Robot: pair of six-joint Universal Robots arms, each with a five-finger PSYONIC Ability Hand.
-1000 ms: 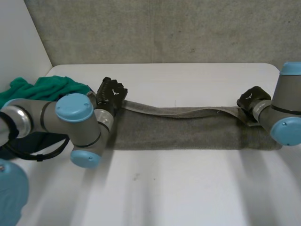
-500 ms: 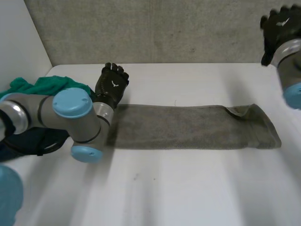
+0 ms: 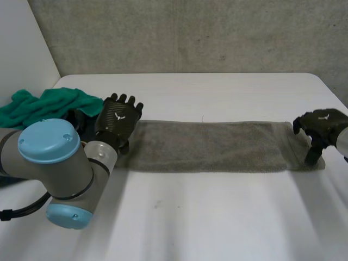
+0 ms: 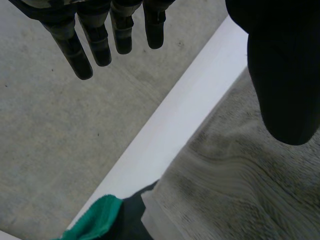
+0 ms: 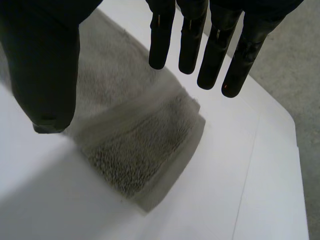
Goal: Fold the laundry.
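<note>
The fingers (image 5: 215, 55) of your right hand (image 3: 319, 125) are straight and spread, the thumb apart, and they hold nothing; one short end of the grey towel (image 3: 212, 145) lies under them. The fingers (image 4: 95, 42) of your left hand (image 3: 117, 119) are straight and empty too, above the opposite end. The towel lies as a long band on the white surface (image 3: 217, 217). For the next fold (end to end, I judge), pinch all layers at each end and lift evenly. Keep the left hand away from the green cloth (image 3: 46, 104) beside it.
</note>
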